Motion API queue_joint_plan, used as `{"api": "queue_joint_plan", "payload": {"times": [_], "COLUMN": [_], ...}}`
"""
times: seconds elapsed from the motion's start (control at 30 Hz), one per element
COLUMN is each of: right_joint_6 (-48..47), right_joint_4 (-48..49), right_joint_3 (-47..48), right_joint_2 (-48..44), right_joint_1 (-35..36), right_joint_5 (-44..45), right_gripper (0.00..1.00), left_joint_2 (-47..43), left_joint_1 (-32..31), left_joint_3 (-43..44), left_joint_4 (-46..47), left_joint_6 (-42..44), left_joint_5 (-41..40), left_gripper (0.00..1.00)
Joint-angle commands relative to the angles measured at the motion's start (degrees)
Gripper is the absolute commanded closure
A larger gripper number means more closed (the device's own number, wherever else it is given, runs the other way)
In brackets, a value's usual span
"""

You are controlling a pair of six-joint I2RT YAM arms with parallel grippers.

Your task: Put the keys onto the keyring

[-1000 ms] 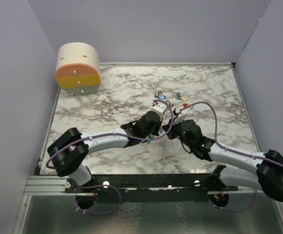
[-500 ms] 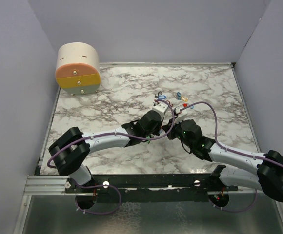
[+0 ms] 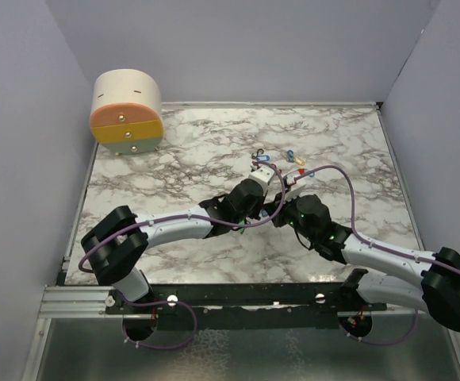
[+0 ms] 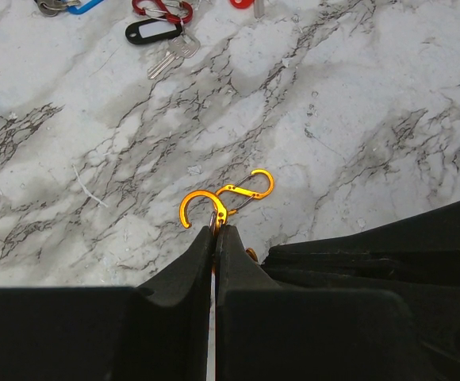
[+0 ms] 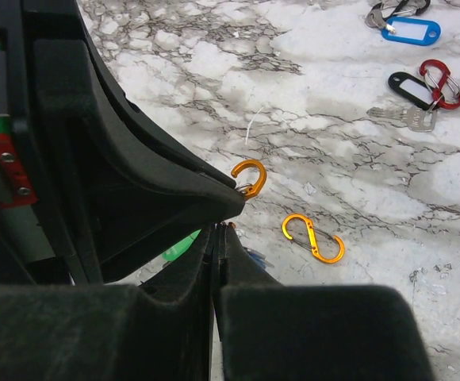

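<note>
My left gripper (image 4: 215, 230) is shut on an orange S-shaped clip (image 4: 196, 206) and holds it above the marble; one open hook sticks out past the tips. My right gripper (image 5: 220, 230) is shut on a thin dark flat piece that I cannot identify. Its tips almost touch the left fingers (image 5: 159, 190). A green tag (image 5: 181, 246) and a bit of blue (image 5: 258, 258) show under them. A second orange clip (image 5: 313, 238) lies on the table. A black-tagged key (image 4: 152, 32), a blue tag (image 5: 410, 32) and a red clip (image 5: 440, 83) lie farther off. In the top view both grippers meet mid-table (image 3: 274, 198).
A round cream and orange drawer unit (image 3: 127, 111) stands at the far left corner. Grey walls close in the marble table (image 3: 174, 175) on three sides. More small tags (image 3: 293, 157) lie just beyond the grippers.
The left wrist has edged slightly to the right and away. Both grippers stay shut and close together.
</note>
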Motion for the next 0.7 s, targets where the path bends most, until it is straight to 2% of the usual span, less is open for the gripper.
{"api": "queue_joint_plan", "payload": {"times": [0.0,0.67], "right_joint_6": [-0.9,-0.6], "right_joint_4": [2.0,2.2], "right_joint_3": [-0.1,-0.7], "right_joint_2": [-1.1,0.0], "right_joint_1": [0.3,0.3], "right_joint_5": [-1.1,-4.0], "right_gripper": [0.99,0.99], "left_joint_2": [0.8,0.7], "left_joint_1": [-0.3,-0.3], "left_joint_3": [1.8,3.2], "left_joint_4": [0.3,0.0], "left_joint_6": [0.6,0.6], "left_joint_5": [-1.4,-3.0], "left_gripper": [1.00,1.00]}}
